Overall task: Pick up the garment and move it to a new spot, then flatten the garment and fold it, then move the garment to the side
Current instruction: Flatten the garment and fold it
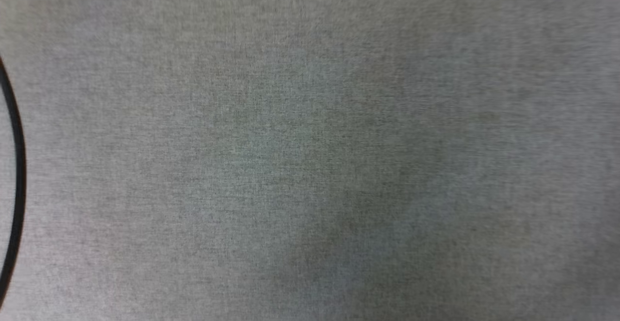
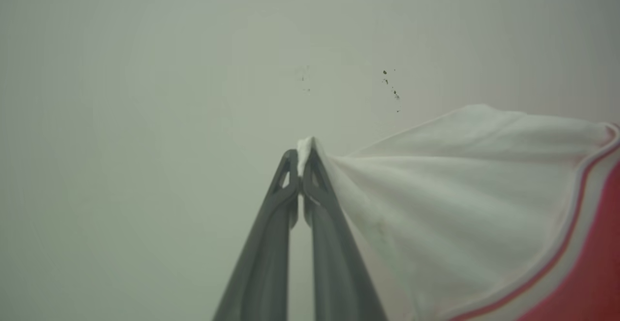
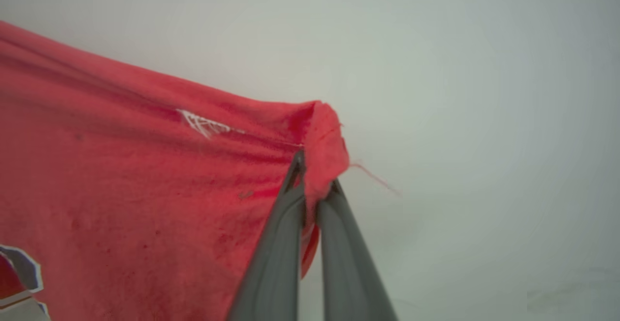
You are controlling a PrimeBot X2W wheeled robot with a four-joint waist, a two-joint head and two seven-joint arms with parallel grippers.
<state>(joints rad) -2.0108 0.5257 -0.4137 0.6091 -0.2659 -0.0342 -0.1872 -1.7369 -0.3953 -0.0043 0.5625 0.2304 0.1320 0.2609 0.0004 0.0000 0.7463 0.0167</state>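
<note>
Nearest, the right gripper [image 3: 314, 185] pinches a red corner of the garment [image 3: 121, 190]; the left gripper [image 2: 301, 166] is clamped on its white sleeve [image 2: 460, 190]; the cloth pulls taut from both grips over the pale table [image 2: 121, 117], probably to spread it flat; a loose thread [image 3: 375, 178] trails from the corner.

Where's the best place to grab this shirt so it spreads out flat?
Likely its outer corners, from beyond the edge. The left end effector is shut on the white sleeve tip, the right end effector on a red corner of the shirt; cloth fans taut from both pinches, so thin corners fit the grip and pull it open.
</note>
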